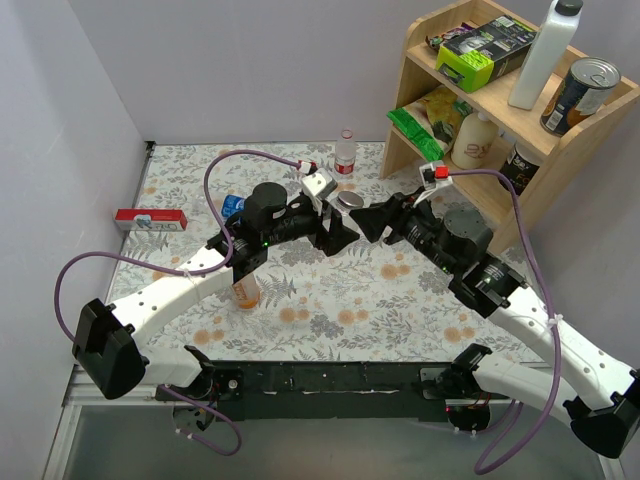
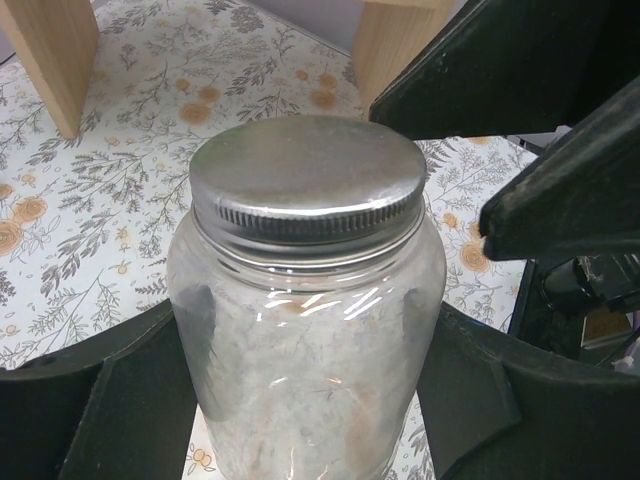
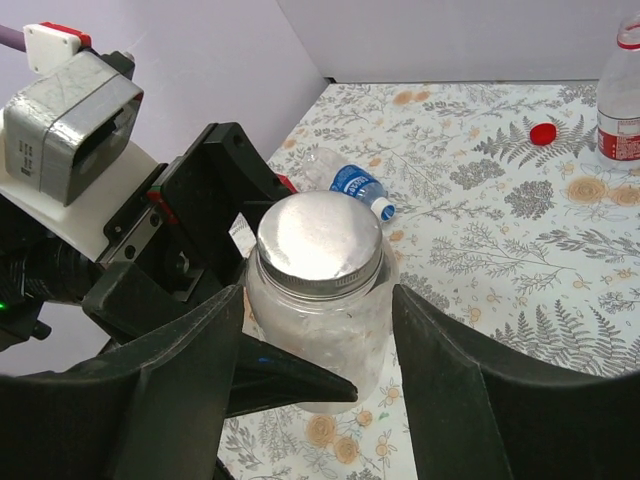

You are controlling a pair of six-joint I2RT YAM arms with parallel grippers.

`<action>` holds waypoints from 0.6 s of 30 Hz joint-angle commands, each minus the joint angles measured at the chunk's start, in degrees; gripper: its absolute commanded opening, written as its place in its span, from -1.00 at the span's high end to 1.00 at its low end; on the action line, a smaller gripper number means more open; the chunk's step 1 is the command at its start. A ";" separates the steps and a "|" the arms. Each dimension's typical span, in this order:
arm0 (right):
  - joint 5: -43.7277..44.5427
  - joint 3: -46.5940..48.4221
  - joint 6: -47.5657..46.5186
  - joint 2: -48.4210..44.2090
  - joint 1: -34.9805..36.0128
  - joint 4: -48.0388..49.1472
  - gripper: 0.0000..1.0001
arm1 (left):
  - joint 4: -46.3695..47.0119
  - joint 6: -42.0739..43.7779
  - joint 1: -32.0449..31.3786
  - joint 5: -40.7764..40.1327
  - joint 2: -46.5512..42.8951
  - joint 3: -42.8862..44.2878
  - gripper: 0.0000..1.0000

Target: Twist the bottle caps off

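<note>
My left gripper [image 2: 310, 400] clamps the jar [image 2: 305, 300], silver cap [image 2: 308, 180] on, contents unclear. My right gripper [image 3: 318, 310] gapes around that cap, not touching. The red-label bottle [image 3: 618, 100] stands uncapped, red cap [image 3: 543, 133] near it. The blue-label bottle [image 3: 345, 183] lies capped and the orange bottle [image 1: 246, 291] is upright. I count four.

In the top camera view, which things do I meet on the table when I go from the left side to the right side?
red box → orange-liquid bottle → red-labelled bottle → wooden shelf

Bright, even light — glare streaks the bottle [image 2: 305, 340].
</note>
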 commanded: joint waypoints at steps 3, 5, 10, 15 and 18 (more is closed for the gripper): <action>0.30 2.62 0.30 0.83 0.24 3.05 -0.32 | 0.17 0.91 -0.46 -1.17 -0.87 0.16 0.14; -0.14 2.53 0.30 0.92 0.24 3.67 -0.32 | 0.08 0.99 -0.63 -1.09 -0.70 0.07 0.14; -1.02 2.62 -0.05 1.53 0.24 4.72 -0.30 | -0.01 1.43 -1.08 -1.35 -0.34 0.07 0.14; -1.28 2.79 -0.40 1.97 0.24 5.08 -0.30 | -0.01 1.87 -1.69 -1.26 -0.08 -0.02 0.14; -1.72 2.97 -0.49 2.32 0.24 5.34 -0.29 | -0.01 2.31 -2.13 -0.91 -0.08 -0.11 0.14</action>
